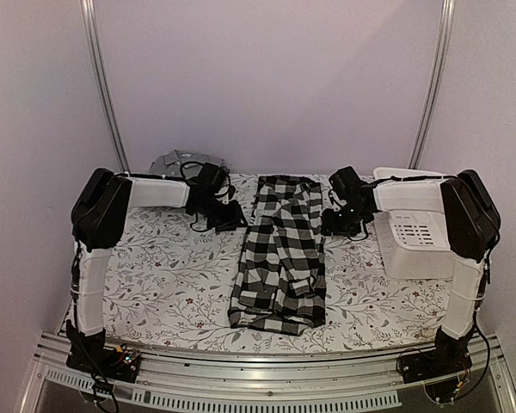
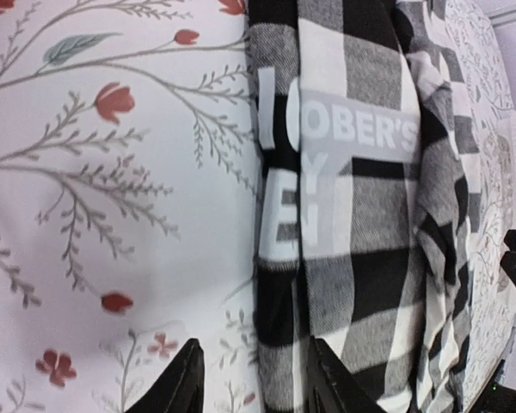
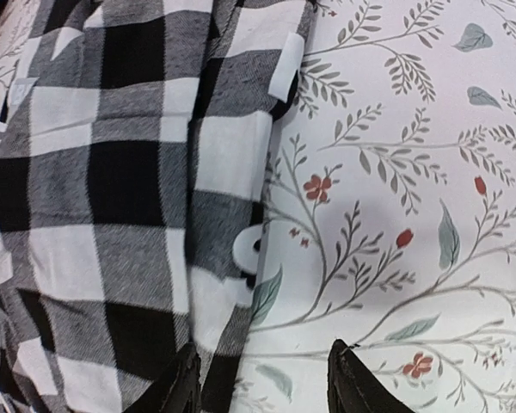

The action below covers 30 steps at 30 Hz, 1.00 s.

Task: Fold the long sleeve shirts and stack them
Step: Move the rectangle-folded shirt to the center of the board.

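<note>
Symmetrically, left gripper and right gripper flank checked shirt

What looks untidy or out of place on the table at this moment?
The checked shirt lies as a long strip, slightly slanted, wider and uneven at its near end. A grey garment sits folded at the far edge, behind the left arm.

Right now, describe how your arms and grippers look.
The left arm and right arm have white tubular links, bulky black joint housings and black wrist cables. The left gripper and right gripper are black, with two tapered fingers each.
</note>
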Motion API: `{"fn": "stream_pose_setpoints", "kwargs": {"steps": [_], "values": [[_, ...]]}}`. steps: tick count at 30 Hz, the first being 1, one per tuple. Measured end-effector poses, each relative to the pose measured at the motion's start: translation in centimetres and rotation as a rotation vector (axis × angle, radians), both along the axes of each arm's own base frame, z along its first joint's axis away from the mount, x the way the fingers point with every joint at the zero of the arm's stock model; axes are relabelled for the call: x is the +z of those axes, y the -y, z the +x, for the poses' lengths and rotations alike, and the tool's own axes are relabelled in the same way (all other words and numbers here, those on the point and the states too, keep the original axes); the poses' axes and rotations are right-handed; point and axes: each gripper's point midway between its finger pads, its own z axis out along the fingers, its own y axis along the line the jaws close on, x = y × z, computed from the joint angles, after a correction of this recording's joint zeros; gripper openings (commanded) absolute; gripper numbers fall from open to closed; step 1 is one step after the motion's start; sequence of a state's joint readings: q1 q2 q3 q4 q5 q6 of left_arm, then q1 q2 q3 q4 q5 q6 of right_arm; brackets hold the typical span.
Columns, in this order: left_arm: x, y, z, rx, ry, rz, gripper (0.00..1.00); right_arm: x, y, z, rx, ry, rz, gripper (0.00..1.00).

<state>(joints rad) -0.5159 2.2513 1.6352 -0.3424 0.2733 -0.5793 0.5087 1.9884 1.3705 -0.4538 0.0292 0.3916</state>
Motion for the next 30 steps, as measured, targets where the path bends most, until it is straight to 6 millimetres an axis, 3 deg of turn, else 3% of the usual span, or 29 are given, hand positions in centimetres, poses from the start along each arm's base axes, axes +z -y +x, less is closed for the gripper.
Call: {"fn": "stream_pose_setpoints", "kwargs": {"steps": [4,8,16,23,30], "values": [[2.6,-1.3,-4.1,-0.016,-0.002,-0.020,0.35,2.7,-1.5,-3.9,0.040,0.035,0.034,0.40],[4.2,-1.4,-8.3,-0.056,0.004,-0.057,0.37,2.9,-3.7,-8.6,0.100,0.021,0.063,0.40],[0.7,-0.5,-18.7,-0.195,-0.136,-0.031,0.38,-0.6,-5.3,-18.4,0.176,-0.112,0.050,0.40],[-0.5,-0.7,-22.5,-0.238,-0.196,-0.018,0.36,-2.5,-5.5,-23.9,0.198,-0.197,0.026,0.41],[-1.3,0.3,-26.4,-0.306,-0.248,-0.002,0.29,-2.9,-5.9,-26.3,0.217,-0.230,0.043,0.39]]}}
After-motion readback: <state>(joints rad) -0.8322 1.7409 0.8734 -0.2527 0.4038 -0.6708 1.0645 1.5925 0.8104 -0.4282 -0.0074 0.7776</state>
